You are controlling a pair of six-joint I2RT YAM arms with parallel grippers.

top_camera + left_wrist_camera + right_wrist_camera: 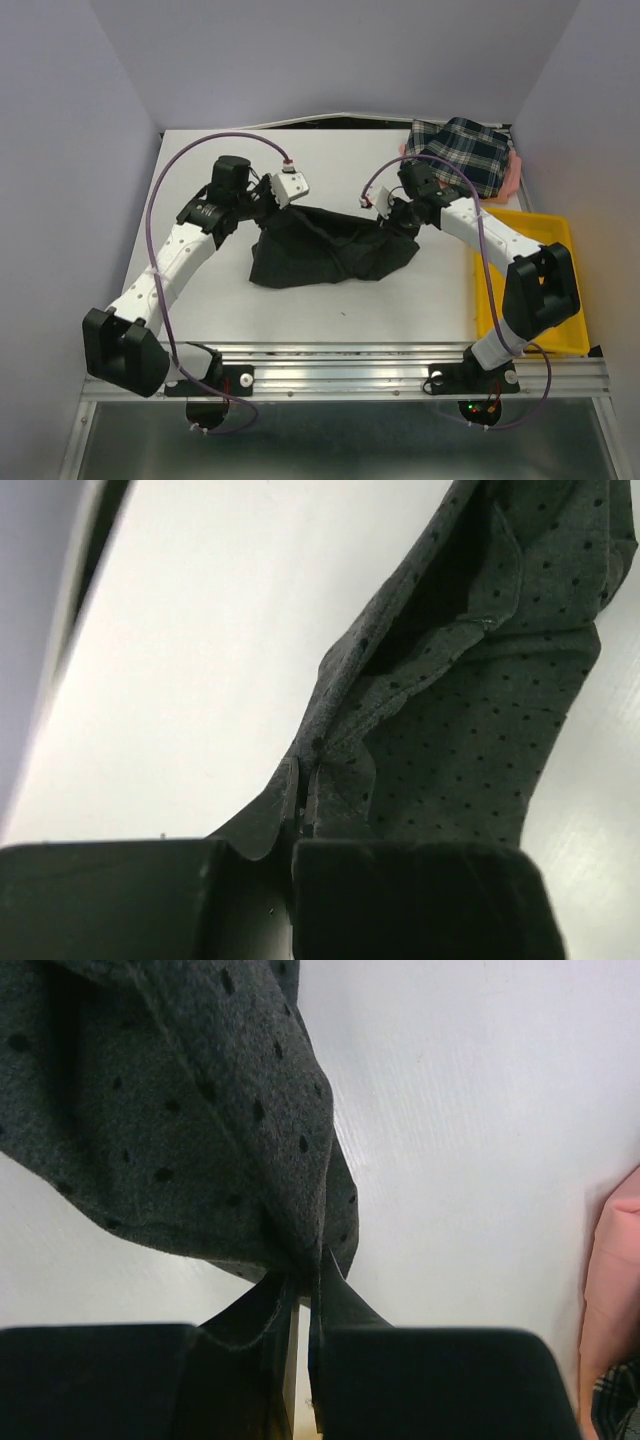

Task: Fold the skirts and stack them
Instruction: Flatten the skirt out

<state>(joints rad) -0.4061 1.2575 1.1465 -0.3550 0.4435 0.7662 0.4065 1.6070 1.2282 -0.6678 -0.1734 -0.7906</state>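
The charcoal-black dotted skirt lies rumpled in the middle of the table, its upper edge stretched between both grippers. My left gripper is shut on the skirt's left corner; the left wrist view shows the dotted cloth pinched at my left gripper. My right gripper is shut on the right corner, and dotted cloth bunches into my right gripper. The plaid skirt lies at the back right on top of the pink skirt, which shows only as an edge.
A yellow tray sits along the right edge of the table, under the right arm's forearm. Grey walls close in the table on the left, back and right. The arm bases stand on the metal rail at the near edge.
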